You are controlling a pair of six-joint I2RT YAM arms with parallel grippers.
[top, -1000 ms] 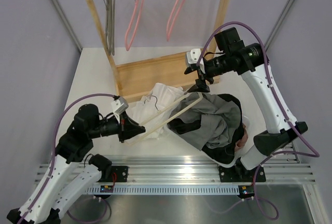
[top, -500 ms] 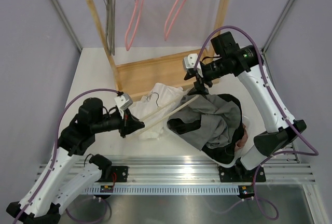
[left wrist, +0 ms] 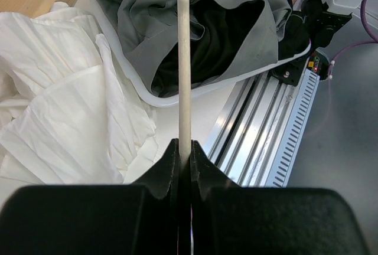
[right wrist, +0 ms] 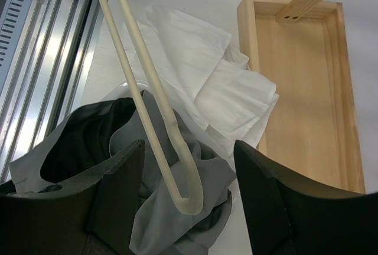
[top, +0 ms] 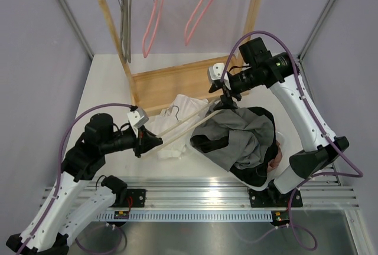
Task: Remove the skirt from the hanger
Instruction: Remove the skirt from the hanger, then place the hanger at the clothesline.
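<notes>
Hanger shifted slightly, one grey skirt, one white garment

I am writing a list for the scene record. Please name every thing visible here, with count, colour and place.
hanger: one, cream, slanting above the table
garment: one, white, crumpled under the hanger
clothes: one pile, grey and black, in the bin
bin: one, white, right side
rack: one, light wood, far side
pink hangers: two, on the rack
grey hangers: count unclear, rack's left end
table: one, white
left gripper: shut on hanger
right gripper: open, over the clothes
</notes>
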